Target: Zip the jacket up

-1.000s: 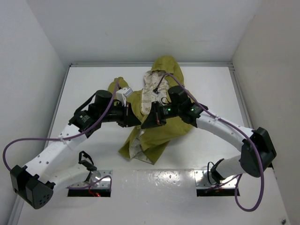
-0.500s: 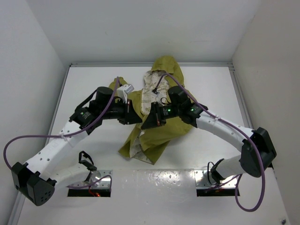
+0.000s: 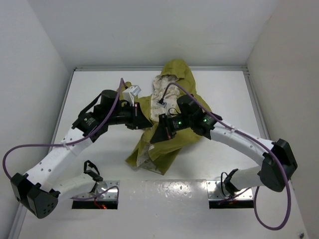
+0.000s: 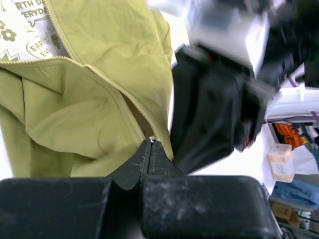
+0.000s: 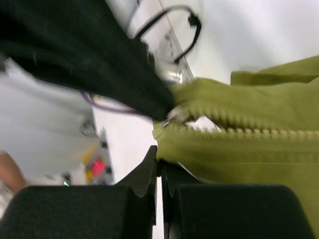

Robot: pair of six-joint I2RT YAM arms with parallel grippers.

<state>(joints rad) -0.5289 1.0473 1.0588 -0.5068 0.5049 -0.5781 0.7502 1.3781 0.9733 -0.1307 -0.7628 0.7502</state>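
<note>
1. Jacket [image 3: 164, 147] sits mid-table [image 3: 99, 89], crumpled. Its hood [image 3: 178, 72] points away from the arms, and the printed lining [image 3: 162, 92] shows where the front gapes open.
2. Left gripper [image 4: 150, 145] is pinched fully together on the zipper's slider pull.
3. Right gripper [image 5: 159, 162] is clamped just as tight on olive cloth right under the zipper teeth, nearly touching its partner.
4. Both grips crowd one spot, seemingly to line up the two halves. Whether the slider is seated cannot be told.
</note>
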